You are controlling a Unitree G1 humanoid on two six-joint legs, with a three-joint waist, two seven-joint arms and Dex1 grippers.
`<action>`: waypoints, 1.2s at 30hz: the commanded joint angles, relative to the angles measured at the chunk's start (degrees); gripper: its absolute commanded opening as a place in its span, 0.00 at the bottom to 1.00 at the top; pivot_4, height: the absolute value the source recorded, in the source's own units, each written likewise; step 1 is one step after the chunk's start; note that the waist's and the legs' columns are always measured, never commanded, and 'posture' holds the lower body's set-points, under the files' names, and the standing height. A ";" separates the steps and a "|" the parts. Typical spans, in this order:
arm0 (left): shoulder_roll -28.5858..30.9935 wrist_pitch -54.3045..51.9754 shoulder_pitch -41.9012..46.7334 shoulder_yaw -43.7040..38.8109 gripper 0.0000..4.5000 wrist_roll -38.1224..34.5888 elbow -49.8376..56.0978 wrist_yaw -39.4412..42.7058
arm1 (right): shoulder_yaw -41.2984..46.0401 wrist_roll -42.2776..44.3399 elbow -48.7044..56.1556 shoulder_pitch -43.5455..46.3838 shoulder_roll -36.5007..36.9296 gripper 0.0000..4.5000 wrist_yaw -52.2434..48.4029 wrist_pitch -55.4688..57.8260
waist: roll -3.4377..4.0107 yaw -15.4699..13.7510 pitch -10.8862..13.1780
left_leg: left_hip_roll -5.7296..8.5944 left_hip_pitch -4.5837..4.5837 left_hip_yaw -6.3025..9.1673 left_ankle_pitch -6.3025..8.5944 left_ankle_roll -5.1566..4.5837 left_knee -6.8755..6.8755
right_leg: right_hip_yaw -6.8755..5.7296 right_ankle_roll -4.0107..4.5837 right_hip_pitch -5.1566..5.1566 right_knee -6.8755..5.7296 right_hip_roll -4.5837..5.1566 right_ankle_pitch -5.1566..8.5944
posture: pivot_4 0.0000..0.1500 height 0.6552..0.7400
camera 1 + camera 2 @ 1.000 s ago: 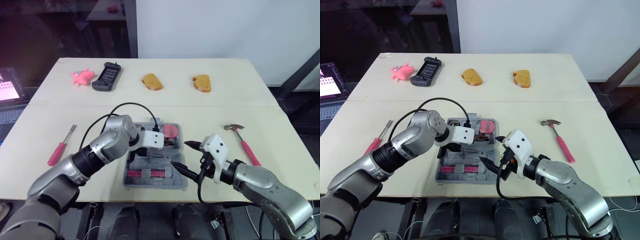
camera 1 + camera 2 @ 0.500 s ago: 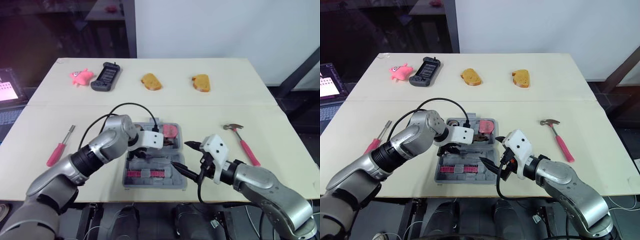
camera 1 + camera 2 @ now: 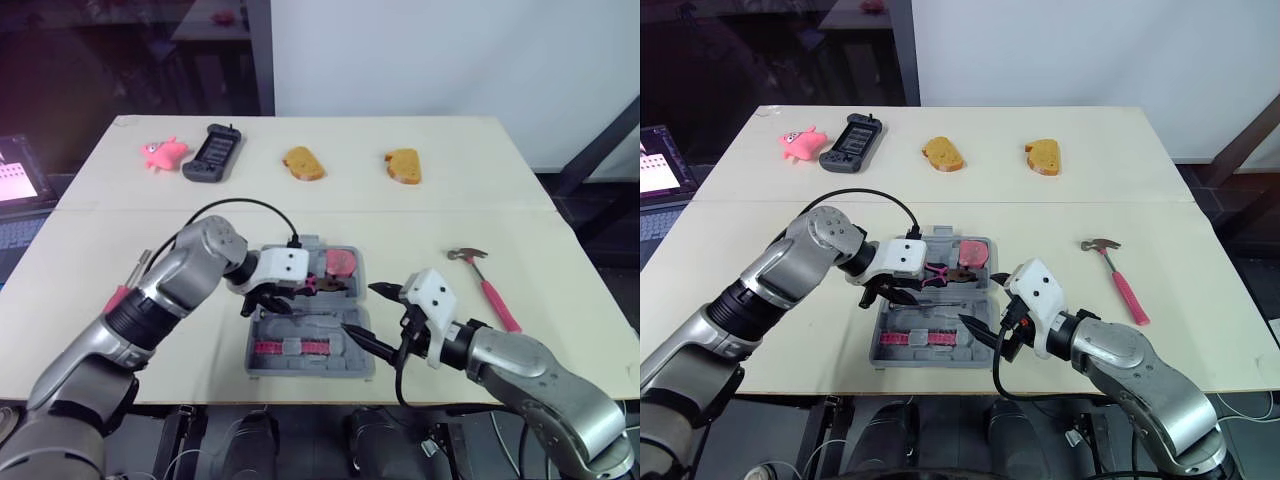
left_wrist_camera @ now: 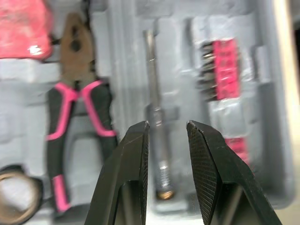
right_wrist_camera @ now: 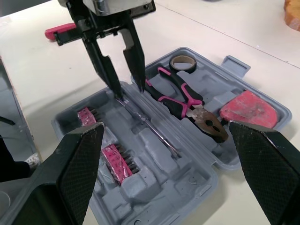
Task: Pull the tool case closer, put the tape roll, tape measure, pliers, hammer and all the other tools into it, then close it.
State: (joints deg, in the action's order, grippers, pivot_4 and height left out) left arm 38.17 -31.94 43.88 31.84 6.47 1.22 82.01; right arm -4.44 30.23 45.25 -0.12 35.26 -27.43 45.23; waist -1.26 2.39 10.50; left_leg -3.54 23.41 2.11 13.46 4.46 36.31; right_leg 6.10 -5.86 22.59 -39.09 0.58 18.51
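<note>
We look down on the grey tool case [image 3: 265, 362], lying open on the pale counter [image 3: 400, 215] at the lower centre of the head view. The left claw [image 4: 167, 126] hangs over the case's left half. Its two black fingers [image 4: 136, 154] are a narrow gap apart and grip nothing, their tips down beside a slim metal driver shaft [image 4: 152, 84] seated in its groove.

The pink-handled pliers [image 4: 74, 65] lie in the moulded tray next to that shaft. The tape roll [image 5: 182, 68] sits at the handle end and the red tape measure [image 5: 248, 108] beside the pliers' head, in the case's upper right corner as the head view shows it. Two pink bit strips [image 4: 225, 65] fill the near half of the case.

The right claw [image 3: 370, 316] hovers at the case's right edge, spread wide and empty.

The hammer [image 3: 485, 280] lies on the counter at the right of the frame, well apart from the case. A pink-handled screwdriver [image 5: 58, 32] lies out on the counter at the left, partly hidden behind the left arm.

Along the upper part of the frame we see a pink toy [image 3: 163, 152], a black handset [image 3: 213, 153] and two pieces of bread [image 3: 304, 163].
</note>
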 commanded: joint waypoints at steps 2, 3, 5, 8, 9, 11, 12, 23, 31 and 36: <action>-0.94 1.37 -0.47 -1.07 0.01 -1.32 -0.47 -1.31 | 0.47 0.06 1.23 0.65 0.30 1.00 -0.61 -0.81 | 0.00 0.01 0.00 | 0.00 0.00 0.00 0.00 0.00 0.00 | 0.00 0.00 0.00 0.00 0.00 0.00 | 1.00 1.00; -1.13 1.81 -0.62 -0.78 0.01 -1.14 -0.83 -1.70 | 0.51 0.06 1.27 0.64 0.34 1.00 -0.66 -0.77 | 0.00 -0.01 0.00 | 0.00 0.00 0.00 0.00 0.00 0.00 | 0.00 0.00 0.00 0.00 0.00 0.00 | 1.00 1.00; -1.61 3.13 -0.91 -0.34 0.01 -0.82 -1.73 -2.43 | 0.60 0.07 1.39 0.66 0.39 1.00 -0.66 -0.62 | 0.00 0.01 0.00 | 0.00 0.00 0.00 0.00 0.00 0.00 | 0.00 0.00 0.00 0.00 0.00 0.00 | 1.00 1.00; -2.67 3.61 -1.07 0.22 0.01 -0.58 -2.98 -3.39 | 0.84 0.05 1.51 0.44 0.55 1.00 -0.73 -0.53 | 0.00 0.01 0.00 | 0.00 0.00 0.00 0.00 0.00 -0.01 | 0.00 0.00 0.01 0.00 0.00 0.00 | 1.00 1.00; -2.98 4.04 -1.16 0.48 0.01 -0.34 -3.60 -3.76 | 0.91 0.10 1.61 0.39 0.54 1.00 -0.70 -0.47 | 0.00 0.01 0.00 | 0.00 0.00 0.00 0.00 0.00 0.00 | 0.00 0.00 0.00 0.00 0.00 0.00 | 1.00 1.00; -3.32 4.78 -1.27 0.90 0.01 0.17 -4.52 -4.35 | 0.98 0.12 1.81 0.28 0.55 1.00 -0.65 -0.40 | 0.00 0.01 0.00 | 0.00 0.00 0.00 0.00 0.00 0.00 | 0.00 0.00 0.00 0.00 0.00 0.00 | 1.00 1.00; -3.47 5.36 -1.45 1.29 0.01 0.56 -5.08 -4.55 | 1.03 0.13 1.90 0.19 0.58 1.00 -0.61 -0.33 | 0.00 0.01 0.00 | 0.00 0.00 0.00 0.00 0.00 0.00 | 0.00 0.00 0.00 0.00 0.00 0.00 | 1.00 1.00; -3.58 8.35 -3.04 4.86 0.01 6.26 -9.42 -6.74 | 1.61 0.52 2.78 -0.39 0.69 1.00 -0.52 0.34 | 0.00 0.01 0.00 | 0.00 -0.01 0.00 0.00 0.00 0.00 | 0.00 0.00 -0.01 0.00 0.00 0.00 | 1.00 1.00; -3.46 6.75 -3.69 5.91 0.01 7.38 -9.73 -6.50 | 1.66 0.70 2.82 -0.45 0.83 1.00 -0.58 0.42 | 0.01 0.13 -0.01 | 0.00 -0.06 0.00 0.00 0.00 0.00 | 0.00 0.00 -0.05 0.00 -0.01 0.00 | 1.00 1.00; -2.52 6.55 -2.85 3.92 0.01 5.82 -8.61 -5.72 | 1.82 0.90 2.79 -0.44 0.98 1.00 -0.65 0.42 | 0.01 0.16 -0.01 | -0.01 -0.07 0.00 0.00 0.00 -0.01 | 0.00 0.00 -0.05 -0.01 -0.02 0.00 | 1.00 1.00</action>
State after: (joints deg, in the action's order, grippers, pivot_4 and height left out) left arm 33.66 -24.51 40.92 37.23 11.23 -7.39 76.25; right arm -3.95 30.57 45.28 -0.41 35.60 -27.89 45.90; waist -1.25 2.55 10.49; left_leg -3.55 23.34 2.11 13.46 4.46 36.30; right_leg 6.11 -5.85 22.54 -39.10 0.56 18.51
